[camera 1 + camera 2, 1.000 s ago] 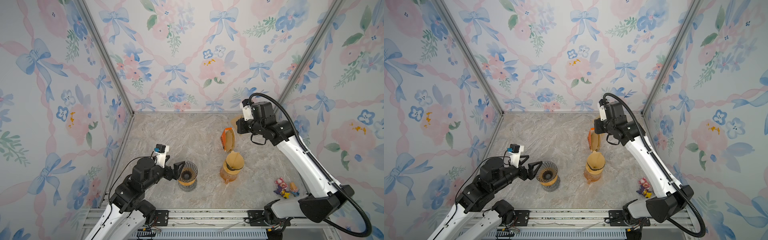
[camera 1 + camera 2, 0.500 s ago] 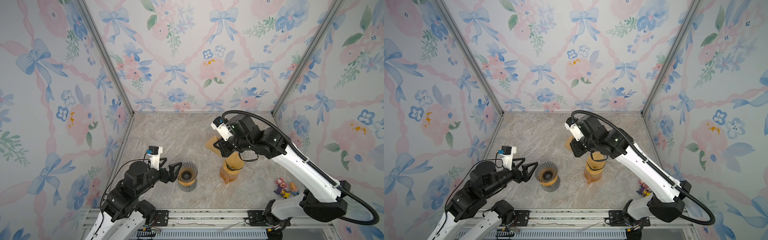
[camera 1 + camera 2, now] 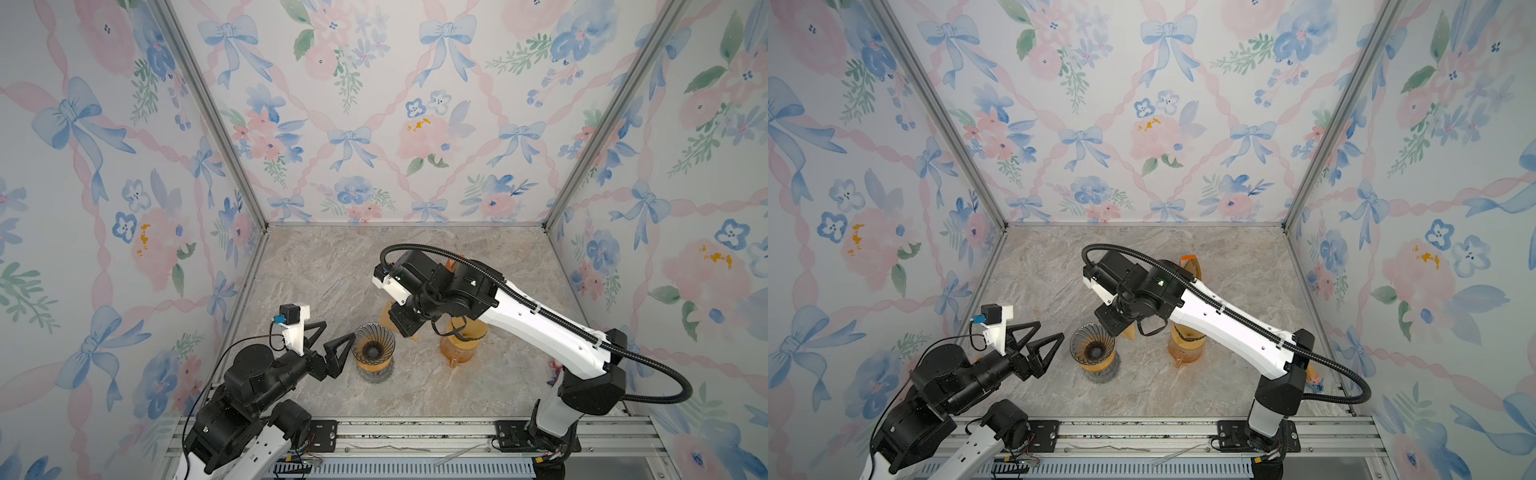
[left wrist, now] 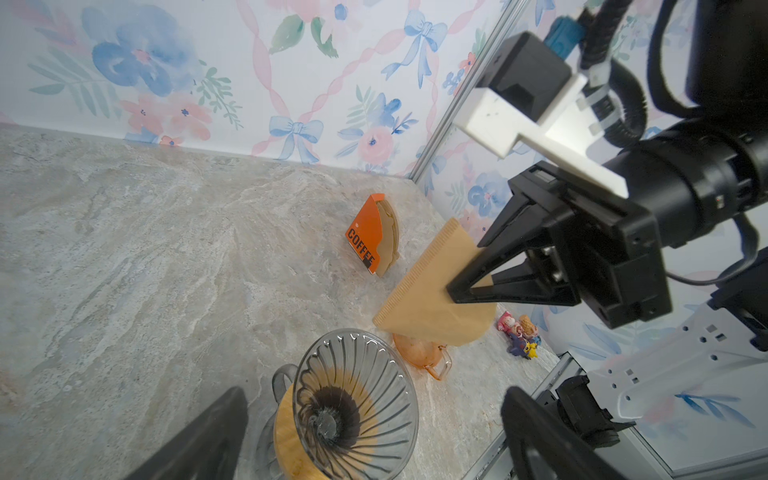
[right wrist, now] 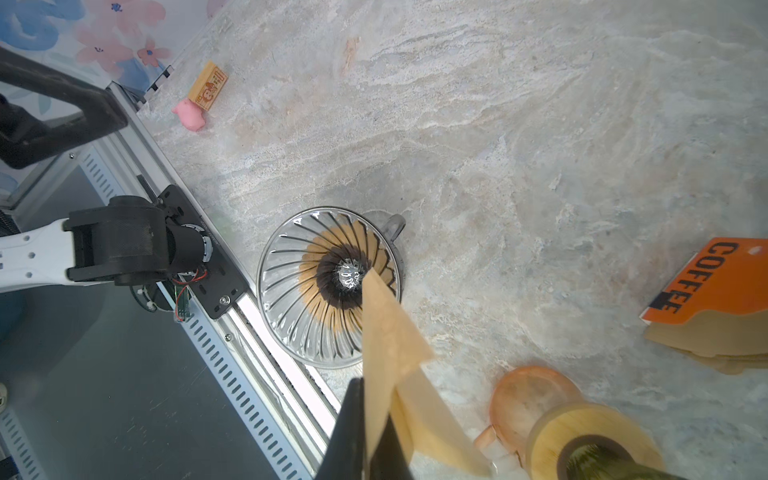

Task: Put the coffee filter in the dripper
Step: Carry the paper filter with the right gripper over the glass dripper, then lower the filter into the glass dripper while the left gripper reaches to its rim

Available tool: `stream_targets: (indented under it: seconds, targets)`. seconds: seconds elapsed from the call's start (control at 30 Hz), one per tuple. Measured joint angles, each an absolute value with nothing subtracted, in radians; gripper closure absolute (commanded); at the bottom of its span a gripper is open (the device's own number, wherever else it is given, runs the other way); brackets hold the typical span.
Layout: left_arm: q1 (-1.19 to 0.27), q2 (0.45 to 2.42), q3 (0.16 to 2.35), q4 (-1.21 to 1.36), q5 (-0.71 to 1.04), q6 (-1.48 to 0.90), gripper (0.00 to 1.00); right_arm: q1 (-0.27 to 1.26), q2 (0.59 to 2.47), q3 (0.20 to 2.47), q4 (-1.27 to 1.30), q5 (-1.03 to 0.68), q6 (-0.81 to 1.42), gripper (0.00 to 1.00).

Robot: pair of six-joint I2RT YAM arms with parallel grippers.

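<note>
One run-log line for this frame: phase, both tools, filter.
phase: transport | right tool: shut on coffee filter, near glass dripper | left tool: open, beside glass dripper | placed: not yet

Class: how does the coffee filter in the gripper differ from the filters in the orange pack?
The coffee filter is single, held in the air by the right gripper; the pack filters are stacked on the table. It is bare; the pack filters sit in an orange sleeve. Both are tan paper.
</note>
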State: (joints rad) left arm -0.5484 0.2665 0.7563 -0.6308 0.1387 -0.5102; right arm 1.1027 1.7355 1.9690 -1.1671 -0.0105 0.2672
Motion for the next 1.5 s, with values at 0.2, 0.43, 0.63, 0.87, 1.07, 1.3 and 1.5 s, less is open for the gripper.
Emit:
stream_targets:
  seconds: [0.2,0.43,0.63,0.87,1.07,1.3,1.5]
  targets:
    - [-0.548,0.263,0.708,-0.640,0.139,-0.510,0.03,1.142,1.835,2.050,-1.219,0.012,0.270,0.92]
    - [-0.548,0.263,0.706,-0.639,0.139,-0.521,0.03,1.173,1.861,2.064,-1.232,0.015,0.270,0.89]
    - [-0.548,0.263,0.705,-0.638,0.139,-0.521,0.03,1.174,1.871,2.064,-1.230,0.015,0.271,0.79]
    - [-0.548,0.255,0.704,-0.638,0.138,-0.525,0.06,1.174,1.874,2.056,-1.206,0.011,0.278,0.77]
    - [-0.548,0.260,0.704,-0.643,0.126,-0.537,0.12,1.174,1.835,1.971,-1.147,0.011,0.285,0.71]
    - [-0.548,0.405,0.708,-0.687,0.122,-0.599,0.15,1.173,1.612,1.731,-1.016,0.012,0.333,0.53]
    - [-0.548,0.530,0.808,-0.769,0.099,-0.603,0.16,1.158,1.409,1.513,-0.863,0.044,0.442,0.44]
